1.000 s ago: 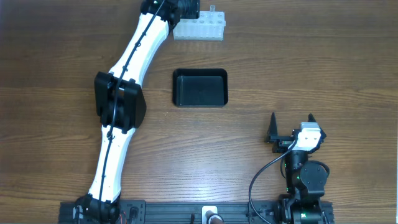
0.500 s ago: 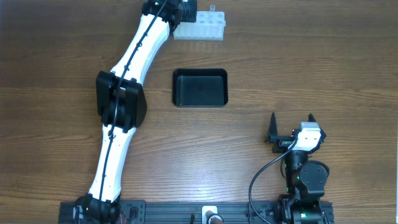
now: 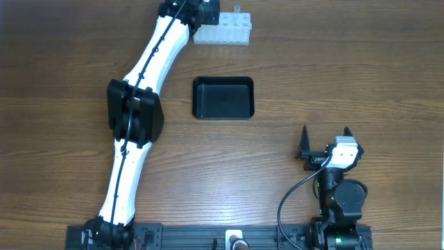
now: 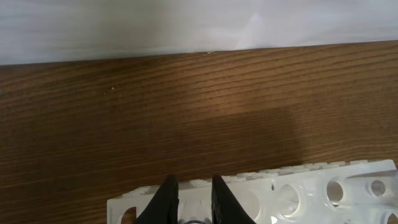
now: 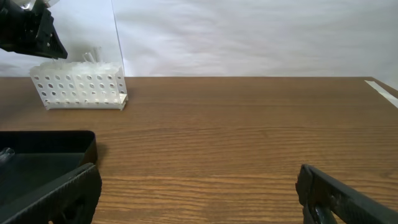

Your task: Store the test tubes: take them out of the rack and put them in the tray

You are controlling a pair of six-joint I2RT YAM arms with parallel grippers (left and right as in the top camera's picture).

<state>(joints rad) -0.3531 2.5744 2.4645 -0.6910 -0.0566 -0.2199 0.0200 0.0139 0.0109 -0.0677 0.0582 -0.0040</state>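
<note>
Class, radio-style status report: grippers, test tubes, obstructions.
Left gripper shut on test tube, in rack. Right gripper open, near its base. Nothing between rack and tray.

A wooden counter (image 3: 361,90) of mid-brown colour spreads across the top view, its grain running from side to side. In the left wrist view the boards look darker, with a soft-edged shadow (image 4: 249,137) lying across them and a tiny pale speck (image 4: 112,90) near the far edge. A plain white wall (image 5: 249,37) rises behind the counter's far edge. A thin dark vertical line (image 5: 114,37) runs down it. A pale strip (image 5: 382,89) lies flat on the counter's right-hand corner.
</note>
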